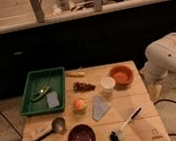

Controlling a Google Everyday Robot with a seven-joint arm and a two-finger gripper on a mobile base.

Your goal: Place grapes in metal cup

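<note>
The grapes point(84, 86), a small dark reddish-brown bunch, lie on the wooden table point(132, 103) at the back middle, just right of the green tray. The metal cup point(58, 124) sits near the front left, its pale handle pointing left. The white arm point(168, 59) stands to the right of the table. My gripper point(155, 91) hangs below it at the table's right edge, well apart from both the grapes and the cup.
A green tray point(43, 91) with a grey pad is at the back left. An orange fruit point(79, 104), a grey-blue cloth point(100, 107), a white cup point(107, 84), an orange bowl point(121, 74), a maroon bowl point(81, 138) and a brush point(125, 125) share the table.
</note>
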